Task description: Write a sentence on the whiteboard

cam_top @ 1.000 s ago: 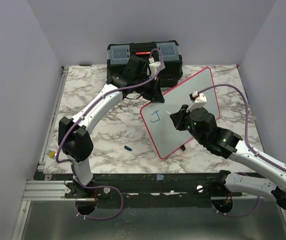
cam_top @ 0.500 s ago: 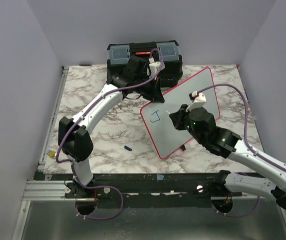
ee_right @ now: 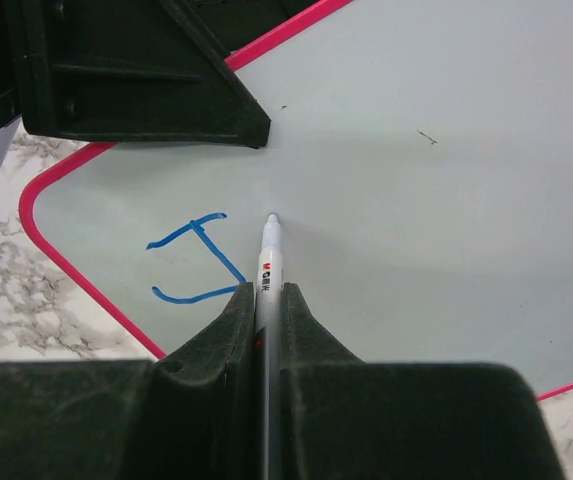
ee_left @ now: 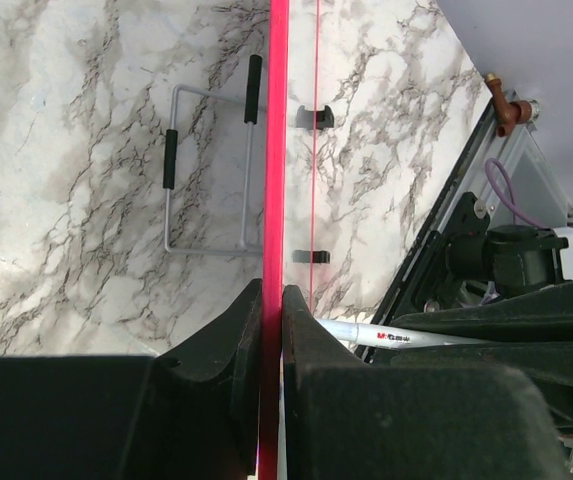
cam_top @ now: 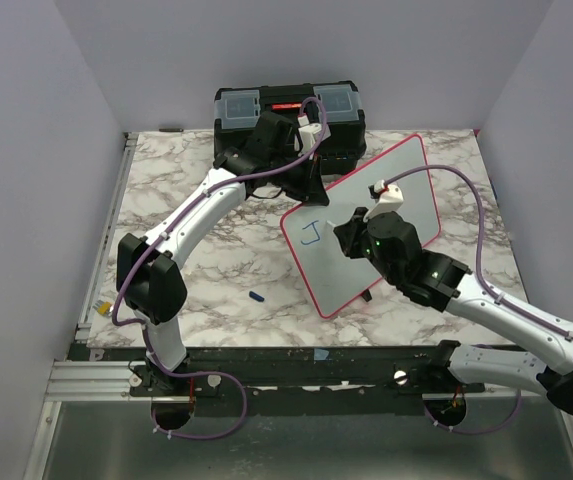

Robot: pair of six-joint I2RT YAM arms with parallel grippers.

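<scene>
The marker [ee_right: 268,262] sits clamped between the fingers of my right gripper [ee_right: 267,292], barrel running straight out along the jaws so the tip leads. That tip is just to the right of a blue "J" [ee_right: 198,262], the only letter on the whiteboard [ee_right: 416,180]. I read that as lined up for the second letter. Whether the tip is touching the whiteboard or a hair off it I cannot tell.

The whiteboard stands tilted, its face turned toward the right arm, and it needs bracing for that. My left gripper [ee_left: 271,300] is pinched shut on the whiteboard's pink rim [ee_left: 278,150] at its far left corner. I judge this grip is there to stop the whiteboard sliding or rocking under the pen's pressure. Behind the whiteboard's rim the left wrist view shows a wire stand [ee_left: 206,170] with black sleeves.

The whiteboard rests on a marble-patterned table [cam_top: 196,270]. A black toolbox [cam_top: 289,110] stands just behind the whiteboard's far left corner. A small blue piece [cam_top: 256,296], possibly the marker's cap, lies near the whiteboard's near left corner. Plain lilac-grey walls [cam_top: 26,150] close in behind and beside the whiteboard.
</scene>
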